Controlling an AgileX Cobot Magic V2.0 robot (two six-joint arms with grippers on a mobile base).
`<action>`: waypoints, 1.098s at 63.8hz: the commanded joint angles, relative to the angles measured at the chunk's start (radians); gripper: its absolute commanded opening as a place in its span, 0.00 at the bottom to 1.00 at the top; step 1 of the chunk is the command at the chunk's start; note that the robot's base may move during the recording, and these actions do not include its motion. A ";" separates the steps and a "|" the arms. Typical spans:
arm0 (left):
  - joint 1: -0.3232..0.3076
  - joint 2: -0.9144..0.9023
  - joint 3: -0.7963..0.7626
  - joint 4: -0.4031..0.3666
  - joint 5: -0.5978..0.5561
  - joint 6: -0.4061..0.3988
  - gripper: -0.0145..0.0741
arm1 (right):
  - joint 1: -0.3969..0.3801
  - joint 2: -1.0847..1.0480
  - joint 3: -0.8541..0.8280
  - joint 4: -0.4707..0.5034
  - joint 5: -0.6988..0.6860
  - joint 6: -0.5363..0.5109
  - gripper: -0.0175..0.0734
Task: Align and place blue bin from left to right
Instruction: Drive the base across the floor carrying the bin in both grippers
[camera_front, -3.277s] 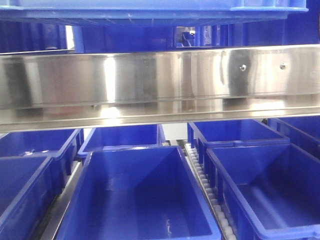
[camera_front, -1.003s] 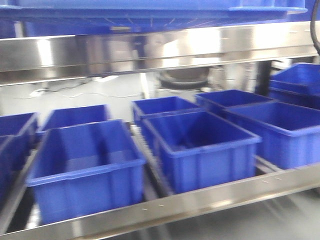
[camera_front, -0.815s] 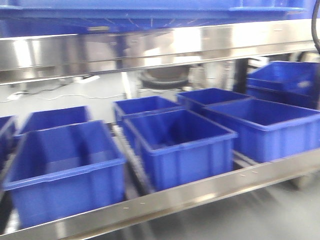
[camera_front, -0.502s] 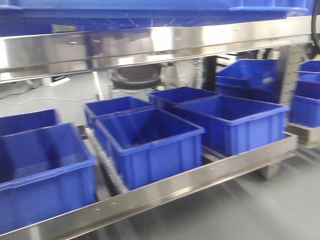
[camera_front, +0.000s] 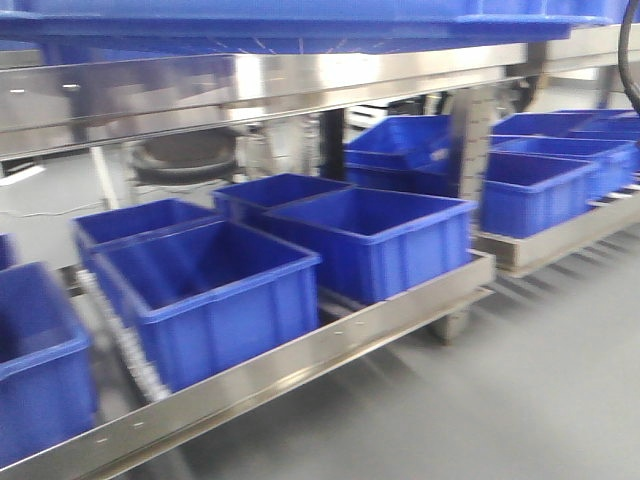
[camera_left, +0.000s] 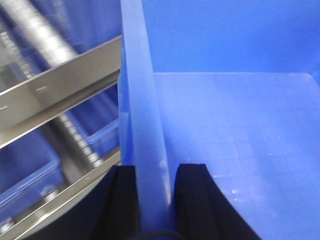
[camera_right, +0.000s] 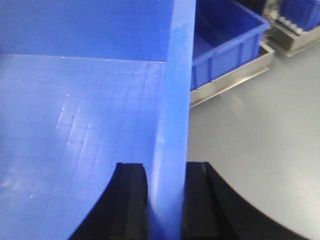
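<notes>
I see bin (camera_front: 300, 25) high at top of front view, above crates (camera_front: 210, 290) on rack (camera_front: 300, 355). Left end effector (camera_left: 156, 172) pinching left wall, right end effector (camera_right: 165, 172) pinching right wall.

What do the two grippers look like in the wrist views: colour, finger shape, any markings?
The left gripper and right gripper look alike: each has two matte black fingers, blocky with flat squared tips, widening below into a rounded black body. No markings, labels or cables show on them. The arms themselves are out of view.
</notes>
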 joint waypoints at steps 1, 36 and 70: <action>-0.004 -0.022 -0.019 0.014 -0.075 0.007 0.15 | -0.001 -0.029 -0.021 -0.022 -0.068 -0.026 0.11; -0.004 -0.022 -0.019 0.014 -0.075 0.007 0.15 | -0.001 -0.029 -0.021 -0.022 -0.068 -0.026 0.11; -0.004 -0.022 -0.019 0.014 -0.075 0.007 0.15 | -0.001 -0.029 -0.021 -0.022 -0.068 -0.026 0.11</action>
